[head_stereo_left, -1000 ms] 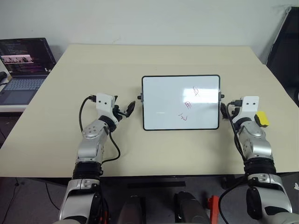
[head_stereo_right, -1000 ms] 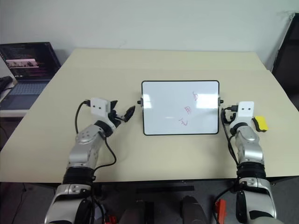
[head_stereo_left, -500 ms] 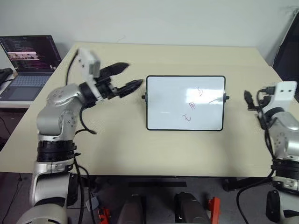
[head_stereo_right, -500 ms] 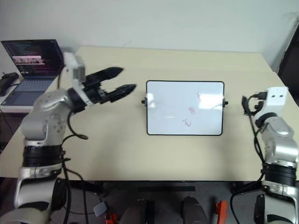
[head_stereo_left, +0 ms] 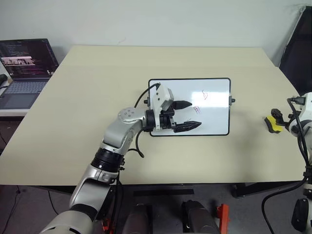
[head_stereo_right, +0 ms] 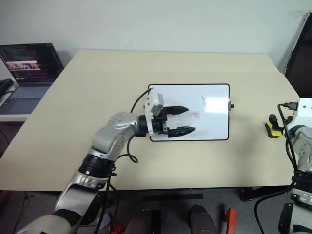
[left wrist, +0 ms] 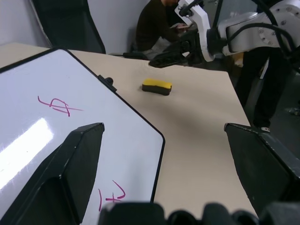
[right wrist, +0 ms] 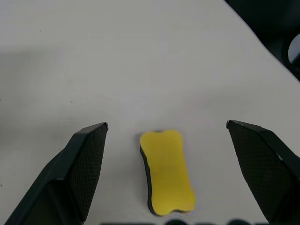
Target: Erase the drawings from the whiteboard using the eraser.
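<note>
Item: rectangular glossy whiteboard with a thin black frame (head_stereo_left: 165,85), lying flat at the middle of the pale beige table (head_stereo_left: 97,73), small black knobs on its left and right edges. Marks: three small red marker drawings (head_stereo_left: 204,94) on its right half, one near the far right corner, one at mid-height, one partly hidden behind the arm; none erased as yet. Item: small bright yellow eraser block with a dark underside (head_stereo_left: 271,124), lying flat on the table to the right of the board, well apart from it. Left gripper (head_stereo_left: 189,115): held over the middle of the board, pointing right, its two black fingers apart and holding nothing. Right gripper (right wrist: 166,173): just beside the eraser at the right edge of the scene, jaws spread wide to either side of the block in the right wrist view, nothing clamped. Also present: an open dark laptop (head_stereo_left: 24,63) at the far left, beyond the table's edge; a seated person in dark clothing (left wrist: 157,26) beyond the table (left wrist view). Hazards, as judged: a closure set off-centre may push the block along the table or pinch one end only, so it twists loose; the left arm above the drawings may obstruct the wiping stroke or shift the unsecured board
</note>
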